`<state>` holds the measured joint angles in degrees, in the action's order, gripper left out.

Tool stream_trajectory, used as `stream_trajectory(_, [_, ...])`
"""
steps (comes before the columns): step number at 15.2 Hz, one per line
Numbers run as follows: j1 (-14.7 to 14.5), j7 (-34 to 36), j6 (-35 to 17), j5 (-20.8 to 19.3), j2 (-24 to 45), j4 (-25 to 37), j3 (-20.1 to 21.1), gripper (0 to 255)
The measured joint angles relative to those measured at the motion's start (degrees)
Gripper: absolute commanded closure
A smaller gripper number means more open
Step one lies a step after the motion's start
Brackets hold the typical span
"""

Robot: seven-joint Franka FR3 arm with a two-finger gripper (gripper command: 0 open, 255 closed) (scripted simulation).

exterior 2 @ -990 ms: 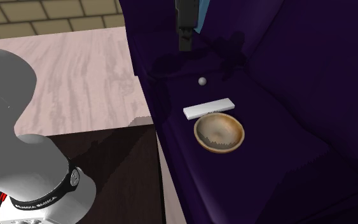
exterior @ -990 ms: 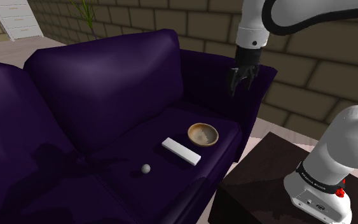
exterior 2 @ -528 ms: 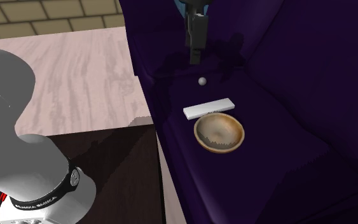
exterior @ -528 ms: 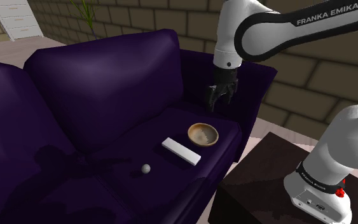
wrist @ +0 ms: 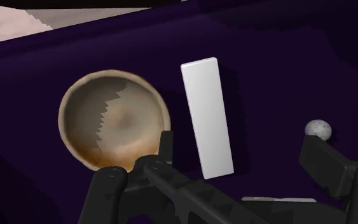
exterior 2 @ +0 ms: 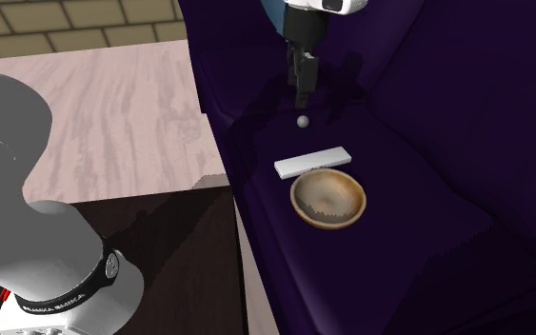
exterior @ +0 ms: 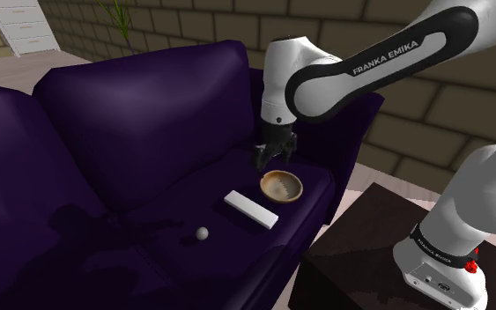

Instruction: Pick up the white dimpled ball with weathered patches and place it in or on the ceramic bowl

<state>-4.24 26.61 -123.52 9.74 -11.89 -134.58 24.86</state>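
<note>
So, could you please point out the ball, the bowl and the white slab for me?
ball (exterior 2: 303,122), second exterior view, middle of its rounded surface.
bowl (wrist: 114,121), wrist view, bare inner floor.
white slab (exterior: 251,210), shoulder view, middle of its flat top.

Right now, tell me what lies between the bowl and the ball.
A flat white slab lies on the sofa seat between the bowl and the ball, as the shoulder view shows.

White capitals reading FRANKA EMIKA run along the dark panel of the white robot arm (exterior: 387,57), in the upper right of the shoulder view. A narrow black band (exterior: 437,250) around the arm's white base, at that view's lower right, carries small white lettering too fine to read. The same band sits at the lower left of the second exterior view (exterior 2: 61,305), where the lettering seems to spell the same brand.
</note>
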Motion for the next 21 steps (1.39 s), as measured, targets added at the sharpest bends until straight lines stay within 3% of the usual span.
stream_trajectory(10, [-3.2,11.4,-9.8,-10.5,22.7,12.0,3.8,0])
stream_trajectory(21, [-13.7,20.6,-12.3,-21.0,46.3,32.6,0.3,0])
